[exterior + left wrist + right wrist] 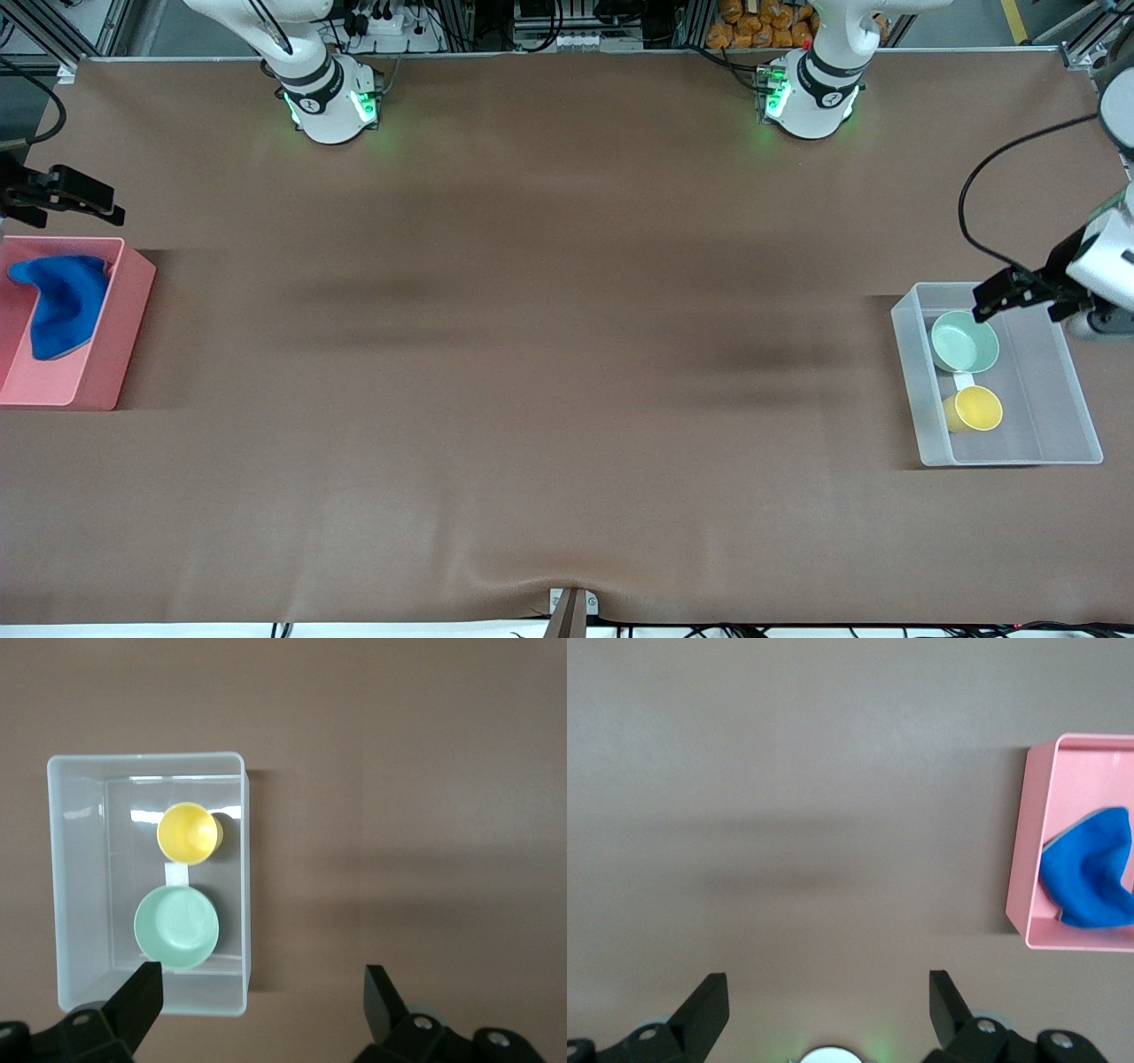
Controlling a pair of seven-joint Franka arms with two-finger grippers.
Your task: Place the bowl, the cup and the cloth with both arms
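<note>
**Fingers spread on both grippers, nothing grasped**

Fingers [142, 997] of the left gripper [1019, 297] are released above the clear plastic bin [1081, 416]. Inside it stand the glossy mint bowl [964, 342] and, nearer the front camera, the tapered yellow cup [974, 408].

The right gripper [71, 197], fingers [709, 1001] released, hangs by the pink bin [124, 310], which holds the crumpled blue cloth [60, 301], on the brown tabletop [532, 354].

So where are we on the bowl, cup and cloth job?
It looks essentially done. The bowl and cup sit in the clear bin, and the cloth lies in the pink bin. Nothing is in hand: the left gripper over the clear bin's edge and the right gripper are open. Nothing visibly remains.
</note>
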